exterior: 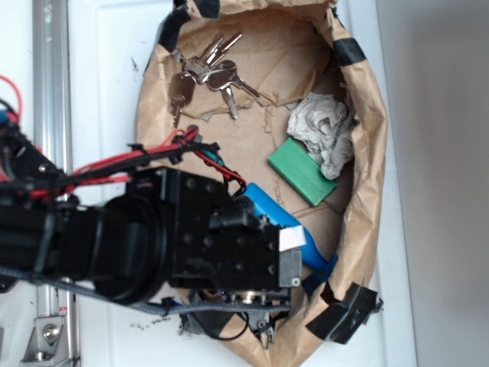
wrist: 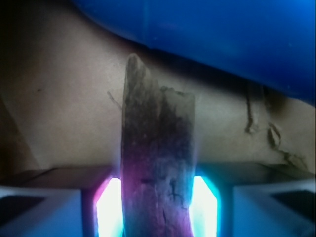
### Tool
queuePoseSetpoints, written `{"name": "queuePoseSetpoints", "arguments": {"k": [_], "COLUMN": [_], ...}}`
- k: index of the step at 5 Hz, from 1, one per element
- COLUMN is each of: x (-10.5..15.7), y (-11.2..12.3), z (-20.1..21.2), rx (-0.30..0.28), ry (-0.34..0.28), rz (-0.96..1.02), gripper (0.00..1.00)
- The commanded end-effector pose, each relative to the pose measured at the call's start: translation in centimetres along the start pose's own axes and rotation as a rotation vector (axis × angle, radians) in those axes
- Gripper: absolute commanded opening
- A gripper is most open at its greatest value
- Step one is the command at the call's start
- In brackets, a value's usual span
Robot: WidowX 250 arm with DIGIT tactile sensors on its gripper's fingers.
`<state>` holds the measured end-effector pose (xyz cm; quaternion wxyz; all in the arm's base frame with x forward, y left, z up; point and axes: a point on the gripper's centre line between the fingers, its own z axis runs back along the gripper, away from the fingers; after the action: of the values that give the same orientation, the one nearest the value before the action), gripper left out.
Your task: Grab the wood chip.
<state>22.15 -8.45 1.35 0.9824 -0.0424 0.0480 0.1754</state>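
The jaws clamp the wood chip point(wrist: 157, 168) (blue bottle point(wrist: 222, 34) just beyond); brown paper point(wrist: 64, 108) beneath.

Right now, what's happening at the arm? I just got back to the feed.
The WidowX arm is down over the brown paper lining, beside the blue bottle. The wrist view shows the wood chip standing between the fingers, which sit close on both sides; whether they are clamped yet is unclear. The keys, green block and crumpled cloth lie apart from the gripper.
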Motion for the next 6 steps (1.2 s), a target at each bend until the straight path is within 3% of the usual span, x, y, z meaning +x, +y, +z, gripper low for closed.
{"name": "queuePoseSetpoints", "arguments": {"k": [1, 2, 4, 6], "x": [0.2, -0.1, 0.1, 3.3], "y": [4.6, 6.7, 6.2, 6.9], "z": [8.8, 14.0, 22.2, 21.0], "rx": [0.190, 0.204, 0.196, 0.182], "ry": [-0.290, -0.365, -0.348, -0.282], "rz": [-0.270, -0.313, -0.406, -0.378], "gripper": [0.00, 0.00, 0.00, 0.00]}}
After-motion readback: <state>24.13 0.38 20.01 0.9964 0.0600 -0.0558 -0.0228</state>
